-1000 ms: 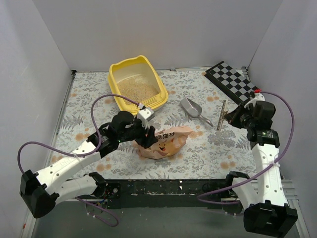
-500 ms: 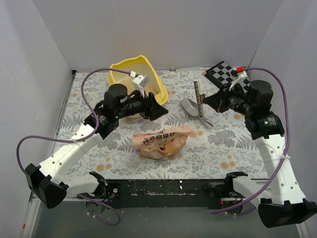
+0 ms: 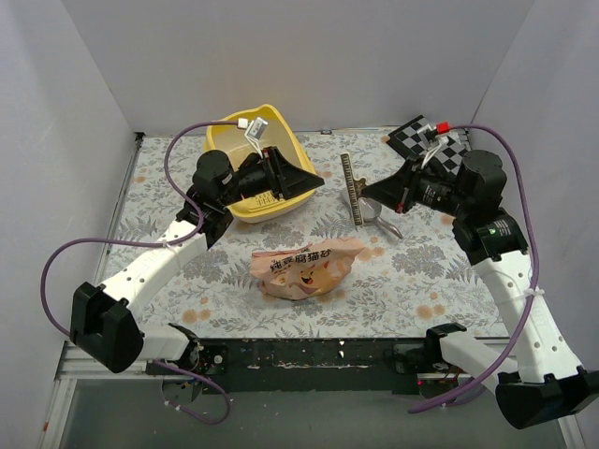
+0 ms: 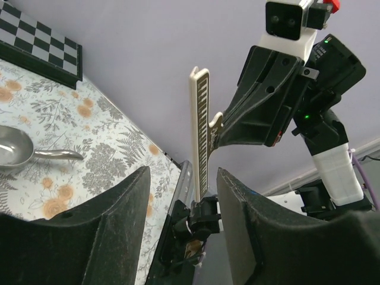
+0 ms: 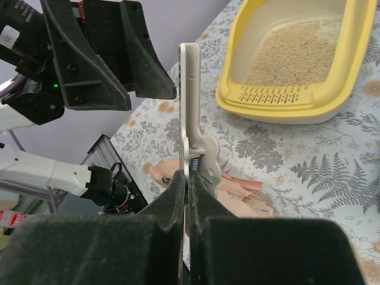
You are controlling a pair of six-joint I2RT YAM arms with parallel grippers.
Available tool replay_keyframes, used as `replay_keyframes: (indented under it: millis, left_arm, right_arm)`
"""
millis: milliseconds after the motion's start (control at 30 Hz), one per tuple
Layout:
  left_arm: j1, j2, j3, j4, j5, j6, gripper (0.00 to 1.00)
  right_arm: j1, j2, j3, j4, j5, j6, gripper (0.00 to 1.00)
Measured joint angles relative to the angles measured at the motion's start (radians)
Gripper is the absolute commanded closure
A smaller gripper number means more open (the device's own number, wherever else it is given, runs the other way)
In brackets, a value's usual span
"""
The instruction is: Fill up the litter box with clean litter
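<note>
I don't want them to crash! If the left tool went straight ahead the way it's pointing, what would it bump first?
Probably the long pale clip that the right tool holds, straight ahead of the left tool. I can't tell how far away it is.

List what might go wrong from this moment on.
1. The right gripper pinches the bag clip only at its spring end, in mid-air. The clip may twist or slip in a handover.
2. The open left gripper faces the clip closely, by the litter box. The two grippers may collide.
3. The litter bag lies unheld on its side. Granules may spill if its mouth is open, which I cannot tell.
</note>
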Motion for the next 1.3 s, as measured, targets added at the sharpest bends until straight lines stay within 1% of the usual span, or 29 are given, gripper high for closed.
replay_keyframes:
  millis: [233, 433, 567, 633, 767, 833, 900, 933, 967, 1033, 1100, 1167, 1233, 1300]
  left_arm:
    - [0.003, 0.027, -0.002, 0.079, 0.008, -0.063, 0.53]
    - [0.003, 0.032, -0.002, 0.108, 0.002, -0.077, 0.50]
    - [0.003, 0.032, -0.002, 0.120, -0.010, -0.079, 0.51]
    - [0.003, 0.032, -0.002, 0.123, -0.013, -0.078, 0.56]
    - [0.006, 0.032, -0.002, 0.134, -0.014, -0.076, 0.76]
    - [0.006, 0.032, -0.002, 0.140, -0.014, -0.073, 0.84]
    - [0.007, 0.032, -0.004, 0.149, -0.017, -0.072, 0.89]
    - [0.008, 0.032, -0.005, 0.156, -0.018, -0.074, 0.90]
    - [0.009, 0.030, -0.008, 0.163, -0.018, -0.075, 0.90]
    - [0.012, 0.026, -0.017, 0.172, -0.016, -0.077, 0.91]
    - [0.013, 0.024, -0.019, 0.174, -0.013, -0.072, 0.91]
    - [0.016, 0.019, -0.021, 0.171, -0.013, -0.060, 0.91]
    - [0.020, 0.013, -0.023, 0.167, -0.006, -0.047, 0.89]
    - [0.023, 0.002, -0.028, 0.166, 0.003, -0.037, 0.89]
  right_arm:
    - [0.056, 0.048, -0.002, 0.070, -0.018, 0.055, 0.99]
    - [0.126, 0.105, -0.002, 0.095, -0.013, 0.080, 0.99]
    - [0.163, 0.117, -0.002, 0.125, -0.011, 0.099, 0.99]
    - [0.176, 0.117, -0.002, 0.139, -0.010, 0.103, 0.99]
    - [0.193, 0.117, -0.002, 0.151, -0.005, 0.107, 0.99]
    - [0.197, 0.118, -0.002, 0.152, 0.002, 0.108, 0.99]
    - [0.198, 0.120, -0.002, 0.158, 0.006, 0.108, 0.99]
    - [0.199, 0.122, -0.002, 0.159, 0.008, 0.108, 0.99]
    - [0.201, 0.124, -0.002, 0.160, 0.010, 0.108, 0.90]
    - [0.202, 0.124, -0.006, 0.164, 0.013, 0.107, 0.68]
    - [0.204, 0.123, -0.006, 0.163, 0.019, 0.101, 0.52]
    - [0.203, 0.119, -0.006, 0.151, 0.025, 0.079, 0.42]
    - [0.203, 0.107, -0.006, 0.124, 0.035, 0.042, 0.37]
    - [0.203, 0.093, -0.006, 0.098, 0.041, 0.001, 0.33]
